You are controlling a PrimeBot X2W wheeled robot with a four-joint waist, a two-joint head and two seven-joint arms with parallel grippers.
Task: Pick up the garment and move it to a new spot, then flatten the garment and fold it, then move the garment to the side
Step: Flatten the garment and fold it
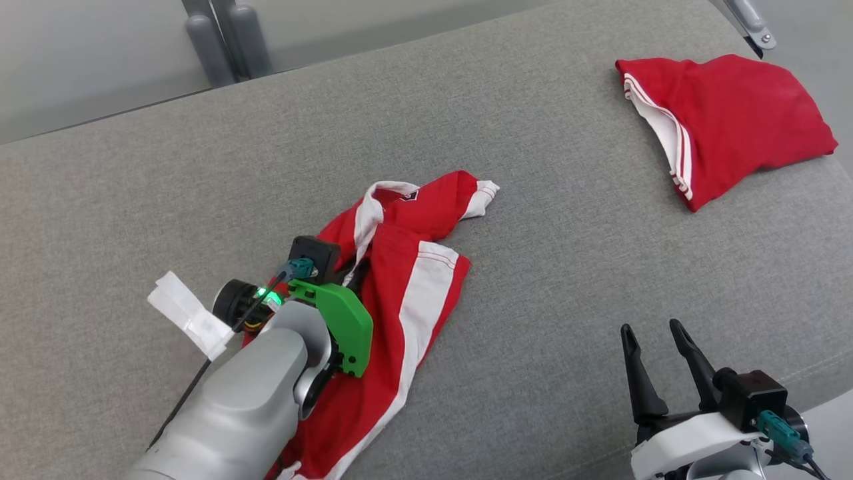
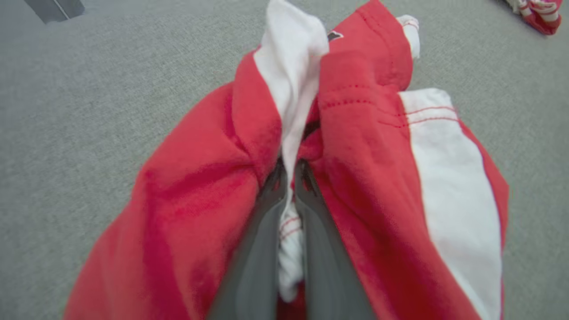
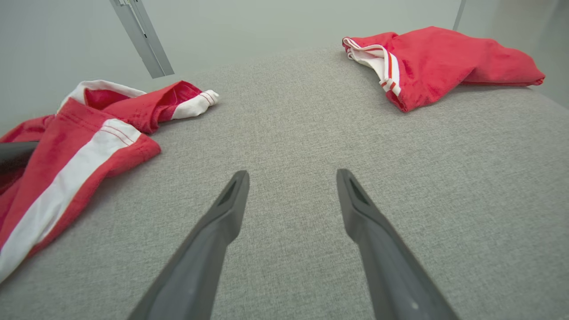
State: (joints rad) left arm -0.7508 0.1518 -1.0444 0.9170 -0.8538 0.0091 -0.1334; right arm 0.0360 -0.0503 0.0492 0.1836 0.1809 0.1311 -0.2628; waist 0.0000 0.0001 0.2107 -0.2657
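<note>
Garment between left end effector fingers

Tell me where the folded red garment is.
The folded red garment lies at the head view's upper right, near the grey surface's right edge, beyond the right gripper and apart from the crumpled garment.

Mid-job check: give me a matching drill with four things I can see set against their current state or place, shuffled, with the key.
Column one
1. left claw
2. right claw
3. near garment
4. far garment

Column two
A. lying apart at the far right of the grey surface
B. open, over bare grey fabric
C. shut on red and white cloth
D. crumpled, pinched at a white strip

Pairs: 1-C, 2-B, 3-D, 4-A
</note>
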